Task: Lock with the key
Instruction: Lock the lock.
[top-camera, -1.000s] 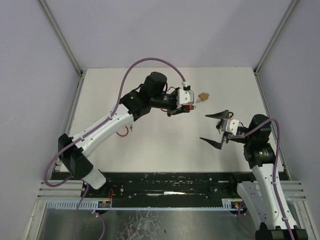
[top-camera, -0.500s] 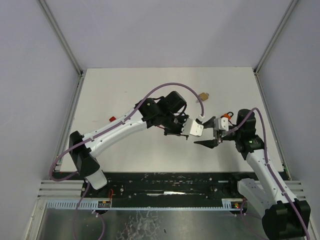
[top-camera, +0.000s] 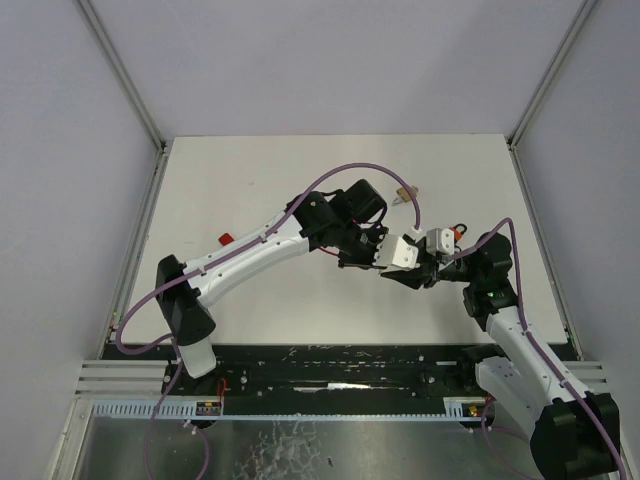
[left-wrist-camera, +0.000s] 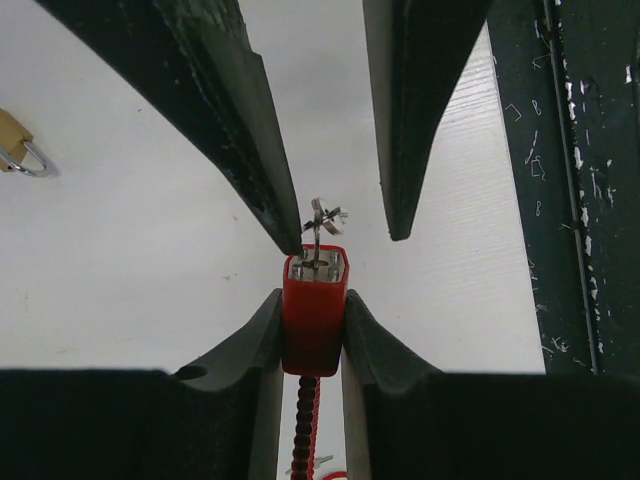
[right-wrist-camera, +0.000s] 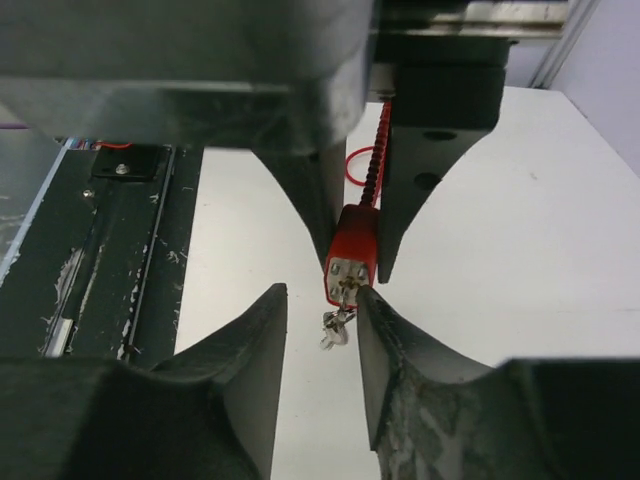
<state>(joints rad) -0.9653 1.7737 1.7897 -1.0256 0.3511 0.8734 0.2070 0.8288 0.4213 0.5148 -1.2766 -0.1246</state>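
Pressure is applied by the left gripper (left-wrist-camera: 313, 297) to a red cable lock (left-wrist-camera: 313, 335), which is clamped between its two dark fingers above the middle of the white table (top-camera: 250, 180). A red coiled cord (left-wrist-camera: 305, 430) is seen trailing from the lock's rear end. A small metal key (left-wrist-camera: 320, 217) is carried at the lock's front end and is pointed toward the right gripper (right-wrist-camera: 320, 295). That gripper is set nose to nose with the left one, with its jaws parted, and the key is placed in the gap between them without being pinched. One of the right gripper's fingertips (left-wrist-camera: 285, 225) is seen at the corner of the cable lock, though whether it is touching cannot be told. The brass padlock (top-camera: 404, 194) is found lying on the table beyond the two grippers, near them but apart from both. Its metal shackle is shown in the left wrist view.
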